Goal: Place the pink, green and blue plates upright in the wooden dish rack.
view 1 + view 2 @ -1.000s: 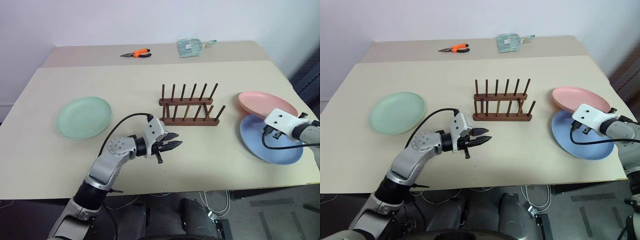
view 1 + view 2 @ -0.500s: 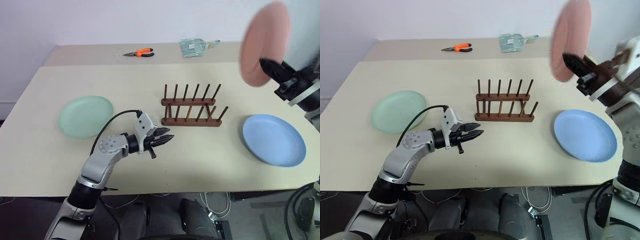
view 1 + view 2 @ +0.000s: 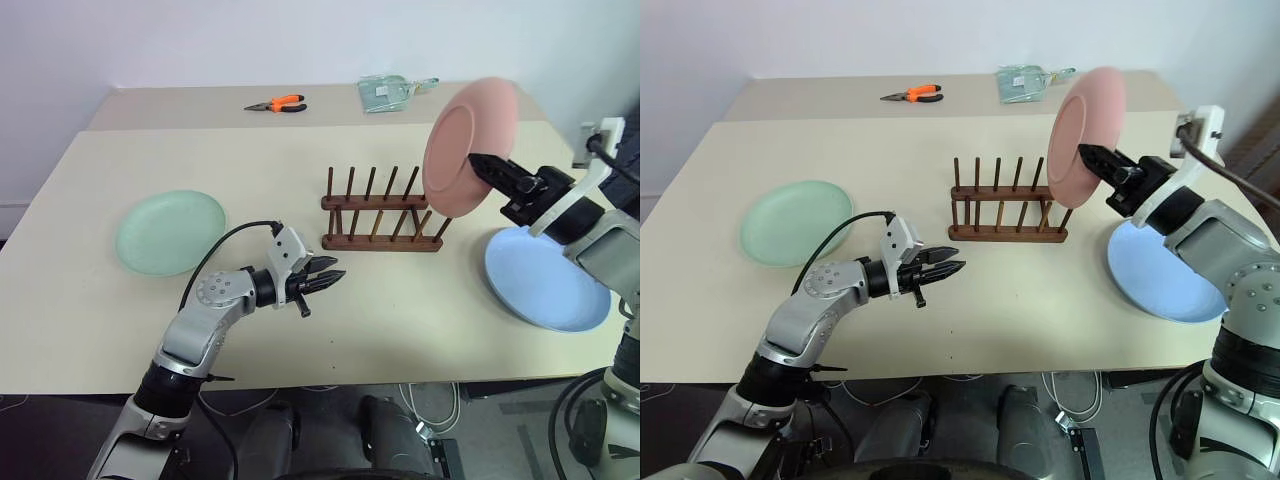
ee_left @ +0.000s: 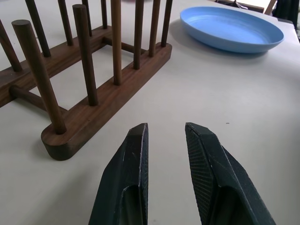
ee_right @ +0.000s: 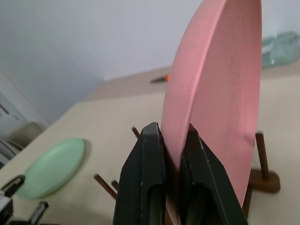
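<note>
Green plate (image 3: 169, 231) is lying flat at the left of the table (image 3: 300, 160), well apart from everything, not yet dealt with. Left pincer (image 3: 335, 281) is hovering low over the table in front of the wooden dish rack (image 3: 382, 215), fingers (image 4: 129, 178) standing narrowly apart with nothing between them; likely parked there to keep out of the way, or ready to steady the rack. Rack is sitting mid-table with all slots bare, pegs upright in two rows. Right pincer (image 3: 1089, 155) is clamping the rim of the pink plate (image 3: 467, 146), gripping it on edge so the disc is standing nearly vertical, the attitude it needs to drop between pegs. Plate is hanging in the air above the rack's right end, not touching the pegs as far as I can judge. Blue plate (image 3: 545, 276) is lying flat at the right, near the table edge, waiting its turn. Orange-handled pliers (image 3: 275, 105) and a clear packet (image 3: 385, 94) are lying at the far side, out of play.
</note>
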Controlling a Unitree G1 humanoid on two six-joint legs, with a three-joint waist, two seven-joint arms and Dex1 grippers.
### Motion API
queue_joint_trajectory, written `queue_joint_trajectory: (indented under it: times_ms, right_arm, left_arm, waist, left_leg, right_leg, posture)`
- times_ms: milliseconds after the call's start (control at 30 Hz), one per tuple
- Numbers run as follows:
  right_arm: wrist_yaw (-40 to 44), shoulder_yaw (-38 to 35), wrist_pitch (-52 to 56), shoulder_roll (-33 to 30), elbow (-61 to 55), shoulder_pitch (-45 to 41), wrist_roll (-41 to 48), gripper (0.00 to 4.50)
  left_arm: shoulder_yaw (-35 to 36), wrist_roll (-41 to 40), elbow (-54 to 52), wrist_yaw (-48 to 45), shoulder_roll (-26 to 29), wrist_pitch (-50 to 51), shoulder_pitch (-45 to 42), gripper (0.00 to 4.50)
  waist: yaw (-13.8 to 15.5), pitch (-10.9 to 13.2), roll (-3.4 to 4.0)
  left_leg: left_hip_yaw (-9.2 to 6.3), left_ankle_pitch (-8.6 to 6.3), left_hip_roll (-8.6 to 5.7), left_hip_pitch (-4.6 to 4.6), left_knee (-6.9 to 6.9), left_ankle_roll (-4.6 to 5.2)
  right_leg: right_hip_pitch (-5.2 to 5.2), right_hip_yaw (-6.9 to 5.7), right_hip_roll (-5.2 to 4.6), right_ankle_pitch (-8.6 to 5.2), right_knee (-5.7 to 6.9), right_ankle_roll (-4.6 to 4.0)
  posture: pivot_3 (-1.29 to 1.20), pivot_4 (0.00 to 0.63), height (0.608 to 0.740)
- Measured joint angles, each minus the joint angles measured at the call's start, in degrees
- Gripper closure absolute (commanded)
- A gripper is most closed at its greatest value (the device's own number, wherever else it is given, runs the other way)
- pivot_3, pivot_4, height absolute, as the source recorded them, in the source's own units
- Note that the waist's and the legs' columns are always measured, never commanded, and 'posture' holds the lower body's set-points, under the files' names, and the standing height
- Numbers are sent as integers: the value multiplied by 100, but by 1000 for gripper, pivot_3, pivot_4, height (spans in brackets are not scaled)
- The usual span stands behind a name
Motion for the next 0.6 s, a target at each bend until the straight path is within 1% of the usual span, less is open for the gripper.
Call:
queue_joint_trajectory:
  times_ms: [33,100,133,200,233,267,367,467,533,600]
  right_arm:
    - [-41,98,-26,-2,5,0,-160,3325]
    - [17,329,-200,-59,4,4,-618,2366]
    - [116,467,-397,-139,-14,7,-922,1899]
    - [367,747,-1056,-410,-106,6,-1776,1893]
    - [448,805,-1361,-487,-120,-14,-2127,1893]
    - [481,872,-1633,-527,-101,-69,-2449,1893]
    - [560,1025,-2569,-619,140,-508,-3436,1893]
    - [850,1140,-3229,-767,313,-871,-4060,992]
    - [1179,1376,-3584,-820,267,-991,-4334,68]
    - [1549,1730,-3719,-799,78,-1050,-4462,20]
  left_arm:
    - [4,-17,-3,2,-1,21,1,3020]
    - [52,-127,-5,24,-18,138,1,2403]
    - [90,-167,-4,50,-20,177,1,1938]
    - [269,-199,2,183,-17,187,-2,938]
    - [354,-152,61,341,-27,106,-22,367]
    - [452,-45,212,582,-80,-2,-90,22]
    - [1113,385,1019,1872,-385,-326,-628,22]
    - [1904,580,1535,3113,-501,-532,-1078,0]
    - [2383,807,1837,3995,-491,-551,-1328,0]
    - [2782,1085,2087,4946,-422,-423,-1501,0]
  waist:
    - [0,0,0]
    - [-1,0,1]
    - [-2,0,1]
    - [0,1,1]
    - [0,0,1]
    - [2,0,1]
    - [1,2,-2]
    - [-22,1,-4]
    - [-39,-1,-7]
    - [-45,-2,-9]
  left_leg:
    - [0,0,0,0,0,0]
    - [1,0,-1,-2,0,0]
    - [1,0,-2,-3,0,0]
    - [2,0,-3,-7,-1,-1]
    - [3,0,-2,-6,-1,-1]
    - [4,1,-3,-3,0,-2]
    - [1,8,-2,-2,3,-11]
    - [1,8,0,2,-8,-12]
    - [1,8,1,3,-14,-13]
    - [1,8,-1,3,-13,-14]
  right_leg:
    - [0,0,0,0,0,0]
    - [-2,0,0,-1,-1,2]
    - [-3,-1,0,-1,-1,5]
    - [-8,-2,1,7,0,24]
    - [-8,-2,1,7,0,25]
    - [-7,-1,1,6,0,29]
    - [-7,-2,4,6,1,34]
    - [-9,-2,6,9,1,37]
    - [-11,-2,7,15,1,27]
    - [-11,-1,6,17,1,26]
  posture:
    - [0,150,740]
    - [0,150,740]
    - [0,150,740]
    - [0,150,740]
    - [0,150,740]
    - [0,150,740]
    - [0,150,740]
    - [0,150,740]
    - [0,150,740]
    - [0,150,740]
